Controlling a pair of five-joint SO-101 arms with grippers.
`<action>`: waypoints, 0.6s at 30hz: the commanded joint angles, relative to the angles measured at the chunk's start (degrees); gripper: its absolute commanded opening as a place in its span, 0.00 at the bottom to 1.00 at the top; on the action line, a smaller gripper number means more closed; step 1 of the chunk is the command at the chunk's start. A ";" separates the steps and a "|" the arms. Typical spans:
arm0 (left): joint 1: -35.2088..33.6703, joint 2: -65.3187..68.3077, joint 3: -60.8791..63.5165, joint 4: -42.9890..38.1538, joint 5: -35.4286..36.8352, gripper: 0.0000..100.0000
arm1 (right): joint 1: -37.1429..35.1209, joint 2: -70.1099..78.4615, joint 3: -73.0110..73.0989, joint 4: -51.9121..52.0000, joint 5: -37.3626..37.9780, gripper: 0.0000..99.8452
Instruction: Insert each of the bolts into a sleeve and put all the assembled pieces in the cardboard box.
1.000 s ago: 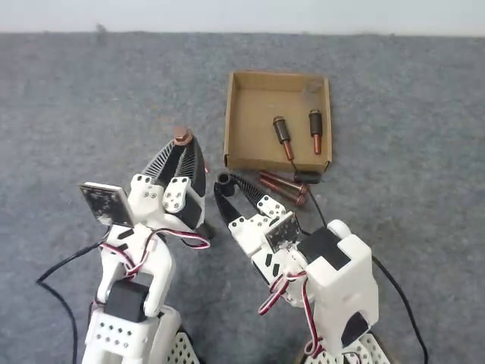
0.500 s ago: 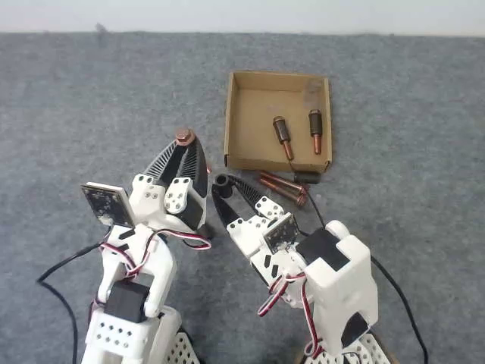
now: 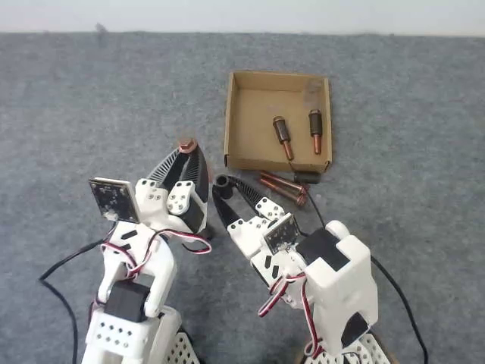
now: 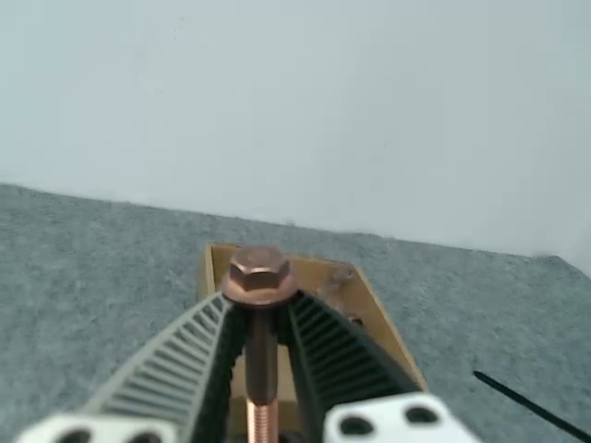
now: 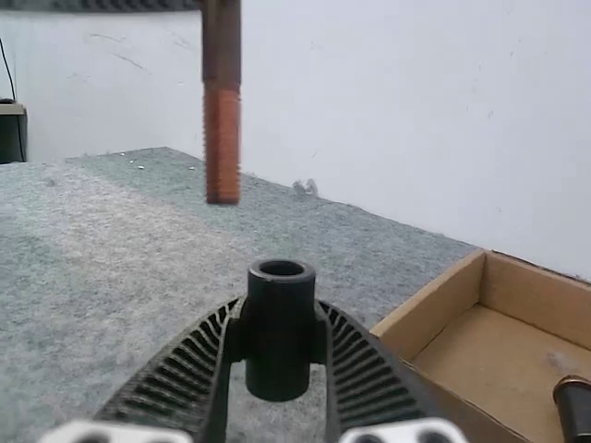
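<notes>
Cardboard box (image 3: 254, 106) holds two sleeved bolts (image 3: 283, 136), lying apart.

Left end effector (image 3: 186, 149) lowered bolt (image 3: 186, 142), closer to sleeve (image 3: 221, 181).

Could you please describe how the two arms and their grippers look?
The left arm and the right arm have white plastic shells with black motors. Looped red, white and black wires run along them. A black cable trails from the left arm. The left gripper and the right gripper have black, ribbed, tapering fingers.
</notes>
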 commanded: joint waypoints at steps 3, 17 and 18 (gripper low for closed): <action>-0.18 -1.49 0.57 -0.44 0.70 0.01 | -0.48 -0.92 0.18 -0.31 1.05 0.01; 2.90 -1.41 2.42 -5.54 0.62 0.01 | -1.80 -1.10 1.23 -0.31 1.23 0.01; 3.08 -1.41 2.95 -6.59 0.62 0.01 | -1.71 -1.10 1.32 -0.31 1.23 0.01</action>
